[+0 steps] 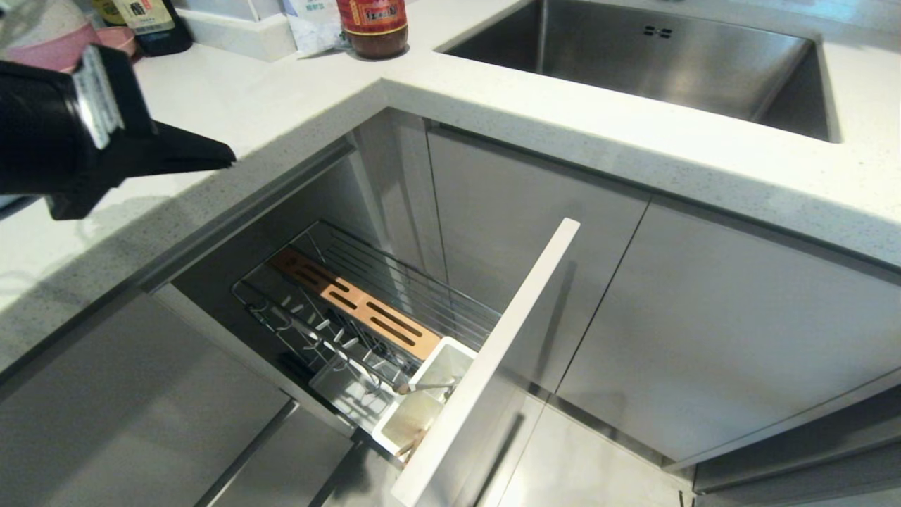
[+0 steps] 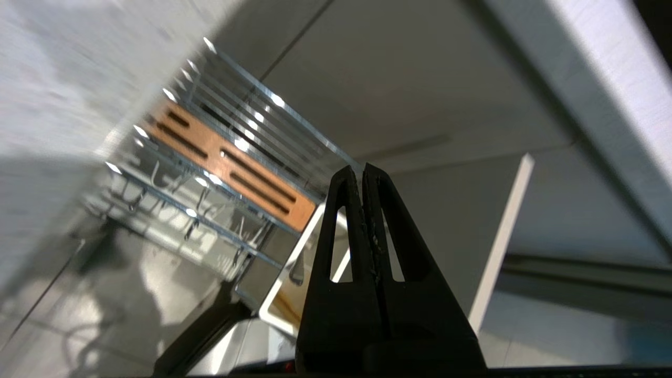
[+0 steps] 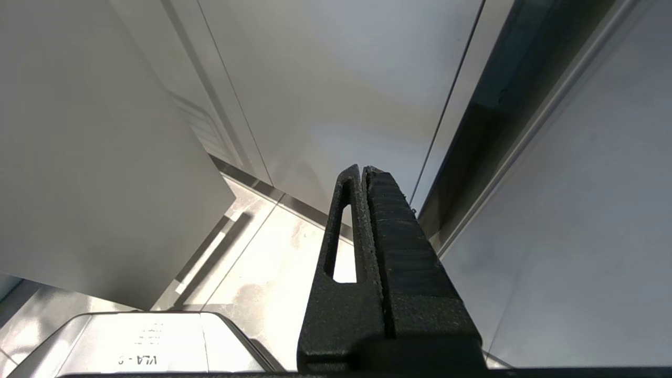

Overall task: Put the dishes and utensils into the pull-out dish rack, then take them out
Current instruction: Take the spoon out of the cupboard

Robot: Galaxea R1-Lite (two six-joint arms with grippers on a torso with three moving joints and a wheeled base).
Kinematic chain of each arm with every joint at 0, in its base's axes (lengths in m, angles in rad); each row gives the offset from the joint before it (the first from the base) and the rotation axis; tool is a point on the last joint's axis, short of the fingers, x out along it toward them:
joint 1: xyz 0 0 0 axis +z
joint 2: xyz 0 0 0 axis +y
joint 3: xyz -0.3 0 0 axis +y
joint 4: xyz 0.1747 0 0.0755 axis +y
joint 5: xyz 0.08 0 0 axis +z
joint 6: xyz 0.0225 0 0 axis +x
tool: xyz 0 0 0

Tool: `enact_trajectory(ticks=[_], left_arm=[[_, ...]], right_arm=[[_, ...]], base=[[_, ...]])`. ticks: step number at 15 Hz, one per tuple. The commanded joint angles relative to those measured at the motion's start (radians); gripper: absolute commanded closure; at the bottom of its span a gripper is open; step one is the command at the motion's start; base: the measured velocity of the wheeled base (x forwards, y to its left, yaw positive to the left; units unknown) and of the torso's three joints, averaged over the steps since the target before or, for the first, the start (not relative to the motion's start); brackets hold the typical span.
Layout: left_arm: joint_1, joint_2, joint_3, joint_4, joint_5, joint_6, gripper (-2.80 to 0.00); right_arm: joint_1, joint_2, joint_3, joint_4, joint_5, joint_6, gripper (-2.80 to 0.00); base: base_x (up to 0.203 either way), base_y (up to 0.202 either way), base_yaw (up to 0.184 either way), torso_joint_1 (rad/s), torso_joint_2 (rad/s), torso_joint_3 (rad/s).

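White speckled countertop [image 1: 295,120] wraps an L-shaped corner, steel sink [image 1: 676,63] set into it on the right, grey cabinet fronts below. Pull-out dish rack [image 1: 366,310] is drawn out of the corner cabinet, its flat pale front panel [image 1: 486,359] standing edge-on toward the camera. Inside: chrome wire prongs [image 1: 317,331] on the left side with no plate or bowl in them, slotted wooden strip [image 1: 355,303] running along the middle, white cutlery cup [image 1: 422,401] right behind the front panel. Spoon [image 1: 426,386] lies across the cup, thin handle resting on its rim; chopsticks [image 1: 415,443] appear as a light wooden end in the cup's near compartment, partly hidden by the panel. Left gripper [image 1: 229,158] hangs over the counter edge, up and left of the rack, well apart from it, fingers pressed together with nothing between them; left wrist view looks down over the wooden strip and cup. Right gripper [image 3: 363,169] is parked low beside the cabinet doors, near the floor, fingers together, empty. Sauce jar [image 1: 372,27] and bottle [image 1: 151,21] at the counter's back edge.
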Motion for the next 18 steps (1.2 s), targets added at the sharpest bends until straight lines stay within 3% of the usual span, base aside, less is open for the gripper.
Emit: enact_trajectory(ticks=[1,3,4,6,7,10,12,15,18], left_arm=[[-0.053,0.075,0.041,0.002,0.038,-0.004,0.0],[-0.071,0.119,0.07,0.002,0.071,-0.003,0.0],[-0.073,0.14,0.082,0.002,0.079,-0.002,-2.8],[-0.08,0.174,0.099,0.018,0.084,-0.014,-2.8],[-0.082,0.185,0.103,0.046,0.084,-0.067,-2.8],[-0.137,0.198,0.123,0.142,0.083,-0.33,-2.8],[-0.166,0.198,0.207,0.161,0.085,-0.443,-2.8],[-0.176,0.204,0.361,0.056,0.077,-0.486,-2.8],[-0.184,0.274,0.461,-0.046,0.02,-0.491,-2.8]], right_arm=[[0.0,-0.003,0.002,0.0,0.0,0.0,0.0],[0.0,-0.003,0.002,-0.001,0.0,0.0,0.0],[0.0,-0.003,0.002,-0.001,0.0,0.0,0.0],[0.0,-0.003,0.002,-0.001,0.0,0.0,0.0],[0.0,-0.004,0.002,0.0,0.0,0.0,0.0],[0.0,-0.003,0.002,-0.001,0.0,0.0,0.0],[0.0,-0.004,0.002,-0.001,0.0,-0.001,0.0],[0.0,-0.003,0.002,-0.001,0.0,0.0,0.0],[0.0,-0.003,0.002,-0.001,0.0,0.0,0.0]], base=[[0.0,0.0,0.0,0.0,0.0,0.0],[0.0,0.0,0.0,0.0,0.0,0.0],[0.0,0.0,0.0,0.0,0.0,0.0],[0.0,0.0,0.0,0.0,0.0,0.0],[0.0,0.0,0.0,0.0,0.0,0.0],[0.0,0.0,0.0,0.0,0.0,0.0],[0.0,0.0,0.0,0.0,0.0,0.0],[0.0,0.0,0.0,0.0,0.0,0.0],[0.0,0.0,0.0,0.0,0.0,0.0]])
